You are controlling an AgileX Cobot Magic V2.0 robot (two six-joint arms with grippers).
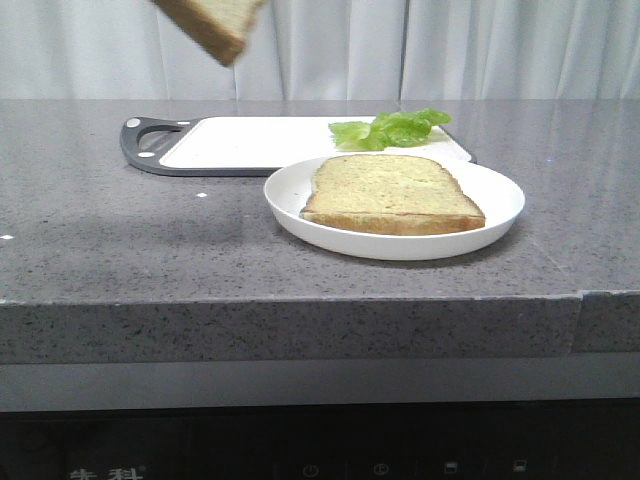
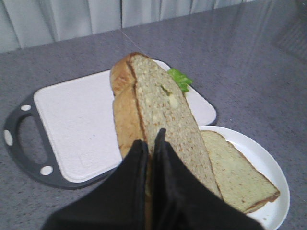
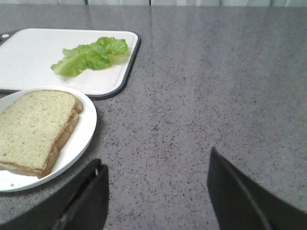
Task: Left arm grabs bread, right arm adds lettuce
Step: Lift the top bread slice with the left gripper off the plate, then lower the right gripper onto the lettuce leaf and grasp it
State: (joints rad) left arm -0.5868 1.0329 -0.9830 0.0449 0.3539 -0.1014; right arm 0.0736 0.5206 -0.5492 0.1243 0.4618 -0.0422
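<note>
we log the left gripper (image 2: 149,143) clamped on the bread (image 2: 163,120), held tilted in the air above the board (image 1: 250,140); the front view cuts off all but its lower corner. the lettuce (image 1: 392,129) lies on the board, just behind the plate (image 1: 500,195); its near edge is hidden by the plate. a second slice (image 1: 392,193) lies on the plate. the right gripper (image 3: 156,191) is spread wide, its fingertips at the bottom of its wrist view.
</note>
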